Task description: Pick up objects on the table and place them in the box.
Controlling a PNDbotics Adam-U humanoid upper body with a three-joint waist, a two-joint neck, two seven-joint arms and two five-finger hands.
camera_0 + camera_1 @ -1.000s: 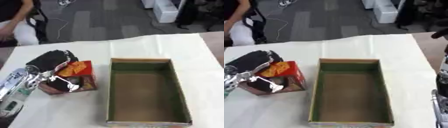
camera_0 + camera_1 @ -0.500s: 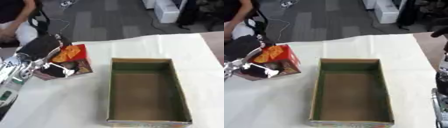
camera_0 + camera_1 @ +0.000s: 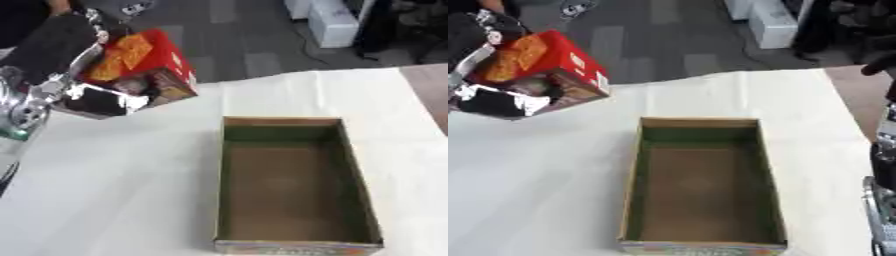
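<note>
My left hand (image 3: 54, 75) grasping red packet (image 3: 136, 72), raised off table (image 3: 105, 190); open box (image 3: 293, 182) lower right, path unobstructed.

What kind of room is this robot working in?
Probably an office or lab: grey carpet tiles on the floor, white cabinets at the back, and a table under a white cloth holding a cardboard box.

red package (image 3: 144, 65) print blurred, nothing readable
</note>
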